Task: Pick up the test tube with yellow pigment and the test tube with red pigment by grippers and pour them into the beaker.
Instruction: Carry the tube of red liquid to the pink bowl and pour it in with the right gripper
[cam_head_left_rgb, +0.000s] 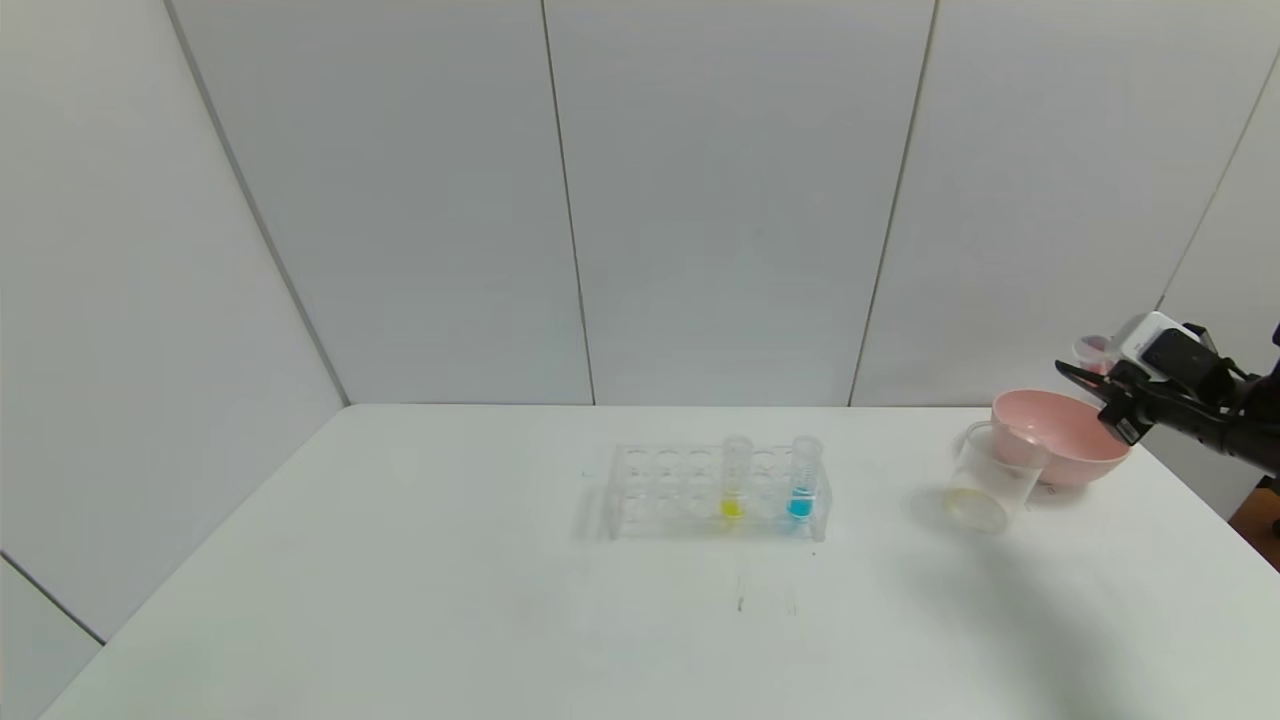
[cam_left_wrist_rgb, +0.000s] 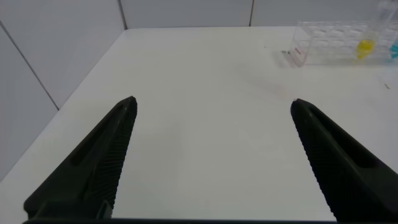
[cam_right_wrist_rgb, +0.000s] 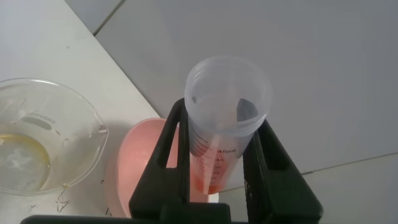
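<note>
My right gripper (cam_head_left_rgb: 1085, 375) is shut on the test tube with red pigment (cam_right_wrist_rgb: 227, 93), held above the far right of the table over the pink bowl. The tube's open mouth faces the wrist camera, and red-orange liquid sits at its closed end. It shows faintly in the head view (cam_head_left_rgb: 1092, 349). The beaker (cam_head_left_rgb: 990, 480) stands to the left of the bowl, with a pale yellowish film at its bottom (cam_right_wrist_rgb: 37, 143). The test tube with yellow pigment (cam_head_left_rgb: 735, 480) stands upright in the clear rack (cam_head_left_rgb: 660, 490). My left gripper (cam_left_wrist_rgb: 213, 106) is open and empty over bare table.
A pink bowl (cam_head_left_rgb: 1065, 435) stands at the right rear table corner, close beside the beaker; it also shows under the held tube (cam_right_wrist_rgb: 134, 162). A blue-tipped tube (cam_head_left_rgb: 802, 480) stands in the rack's right end. The rack shows far off in the left wrist view (cam_left_wrist_rgb: 323, 40).
</note>
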